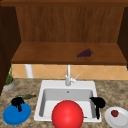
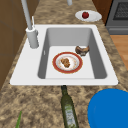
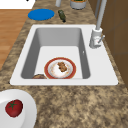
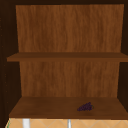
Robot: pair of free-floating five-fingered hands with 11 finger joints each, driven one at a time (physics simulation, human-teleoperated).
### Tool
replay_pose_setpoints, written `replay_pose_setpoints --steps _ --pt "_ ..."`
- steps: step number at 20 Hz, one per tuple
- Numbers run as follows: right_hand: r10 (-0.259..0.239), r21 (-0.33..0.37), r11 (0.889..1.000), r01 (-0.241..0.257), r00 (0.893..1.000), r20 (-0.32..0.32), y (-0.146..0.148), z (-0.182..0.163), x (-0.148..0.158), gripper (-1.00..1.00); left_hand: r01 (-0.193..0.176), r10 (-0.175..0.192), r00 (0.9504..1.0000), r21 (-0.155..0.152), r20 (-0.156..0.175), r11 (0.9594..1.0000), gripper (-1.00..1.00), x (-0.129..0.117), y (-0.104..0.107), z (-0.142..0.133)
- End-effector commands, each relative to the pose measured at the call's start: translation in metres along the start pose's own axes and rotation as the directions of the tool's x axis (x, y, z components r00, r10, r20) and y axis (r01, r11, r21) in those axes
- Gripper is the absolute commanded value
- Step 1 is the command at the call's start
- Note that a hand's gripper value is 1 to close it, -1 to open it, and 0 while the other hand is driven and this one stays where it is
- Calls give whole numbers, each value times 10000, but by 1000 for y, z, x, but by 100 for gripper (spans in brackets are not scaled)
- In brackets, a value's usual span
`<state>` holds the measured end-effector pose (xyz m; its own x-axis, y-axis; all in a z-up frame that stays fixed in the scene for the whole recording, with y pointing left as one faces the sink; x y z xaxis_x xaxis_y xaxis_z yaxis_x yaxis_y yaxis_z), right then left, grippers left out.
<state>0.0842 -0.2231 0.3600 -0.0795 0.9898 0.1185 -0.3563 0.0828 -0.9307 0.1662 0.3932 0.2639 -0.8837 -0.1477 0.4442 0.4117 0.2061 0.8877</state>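
Sink (image 1: 52, 84) first: my right hand (image 1: 98, 103) hangs over its 3 o'clock rim, fingers slack, holding nothing. Blue plate (image 1: 16, 115) lies at the sink's 9 o'clock, and my left hand (image 1: 18, 102) seems to touch its 12 o'clock edge. Whether it grips, I cannot tell. I'd move slowly there, with the bottle (image 1: 26, 96) just behind.

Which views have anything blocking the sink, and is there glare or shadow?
Front view: a red ball covers the basin's front; left hand over the blue plate, right hand at the sink rim. Side views: flat, even light, no glare. Upper view: shelf dim.
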Motion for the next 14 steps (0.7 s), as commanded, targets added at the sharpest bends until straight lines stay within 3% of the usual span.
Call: replay_pose_setpoints --steps 1,14 --pt "-80 -186 9998 81 10000 39 -20 32 10 -100 0 0 10000 0 0 10000 0 0 0 0" --pt "-5 -66 10000 4 9999 -149 -106 88 42 -100 12 -12 10000 11 -8 10000 0 0 0 0"
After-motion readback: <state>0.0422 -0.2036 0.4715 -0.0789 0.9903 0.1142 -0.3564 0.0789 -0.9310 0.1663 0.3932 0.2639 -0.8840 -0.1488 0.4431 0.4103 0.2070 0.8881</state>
